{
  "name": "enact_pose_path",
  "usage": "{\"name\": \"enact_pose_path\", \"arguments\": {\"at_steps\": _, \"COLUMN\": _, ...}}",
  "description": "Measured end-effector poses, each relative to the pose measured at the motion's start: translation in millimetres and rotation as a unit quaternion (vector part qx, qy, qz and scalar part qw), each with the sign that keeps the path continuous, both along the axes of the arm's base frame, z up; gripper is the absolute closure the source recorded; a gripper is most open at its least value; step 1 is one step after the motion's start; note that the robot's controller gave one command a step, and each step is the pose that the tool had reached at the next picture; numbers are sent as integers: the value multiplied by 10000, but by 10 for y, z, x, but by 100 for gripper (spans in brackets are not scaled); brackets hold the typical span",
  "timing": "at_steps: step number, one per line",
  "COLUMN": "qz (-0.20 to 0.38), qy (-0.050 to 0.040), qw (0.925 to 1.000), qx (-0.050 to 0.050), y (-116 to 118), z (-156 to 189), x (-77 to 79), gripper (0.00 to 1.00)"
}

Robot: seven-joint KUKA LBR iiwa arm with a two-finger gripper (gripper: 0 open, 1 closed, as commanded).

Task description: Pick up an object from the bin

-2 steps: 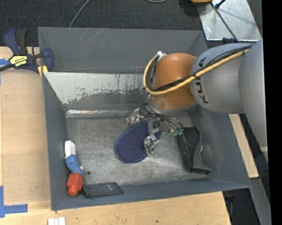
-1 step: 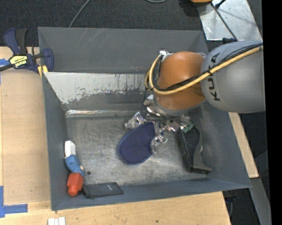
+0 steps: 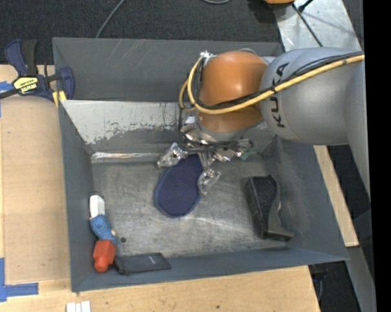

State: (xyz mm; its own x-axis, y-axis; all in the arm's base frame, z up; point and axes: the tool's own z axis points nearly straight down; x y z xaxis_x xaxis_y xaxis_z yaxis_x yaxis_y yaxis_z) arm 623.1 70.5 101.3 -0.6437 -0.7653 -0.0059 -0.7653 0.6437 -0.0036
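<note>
My gripper point(image 3: 190, 168) hangs low over the middle of the bin, just in front of the back wall. Its two metal fingertips point(image 3: 171, 156) stand apart, so it is open. A dark blue oval pad point(image 3: 176, 193) lies flat on the bin floor, and its upper end reaches in between the two fingertips. One fingertip is at the pad's upper left edge, the other at its right edge. To the right lies a black wedge-shaped object point(image 3: 267, 206), apart from the gripper.
At the front left corner lies a white, blue and red-orange toy-like piece point(image 3: 100, 237), with a flat black rectangle point(image 3: 142, 262) beside it along the front wall. The arm's orange cover and yellow cable hide the back right of the bin.
</note>
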Motion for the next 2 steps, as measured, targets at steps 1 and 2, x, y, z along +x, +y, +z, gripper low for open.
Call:
{"name": "enact_pose_path", "arguments": {"at_steps": 1, "qz": 498, "qy": -4, "qw": 9987, "qx": -47, "y": 337, "z": -244, "x": 13, "gripper": 0}}
{"name": "enact_pose_path", "arguments": {"at_steps": 2, "qz": 3644, "qy": -5, "qw": 9312, "qx": -49, "y": 882, "z": -245, "x": -20, "gripper": 0}}
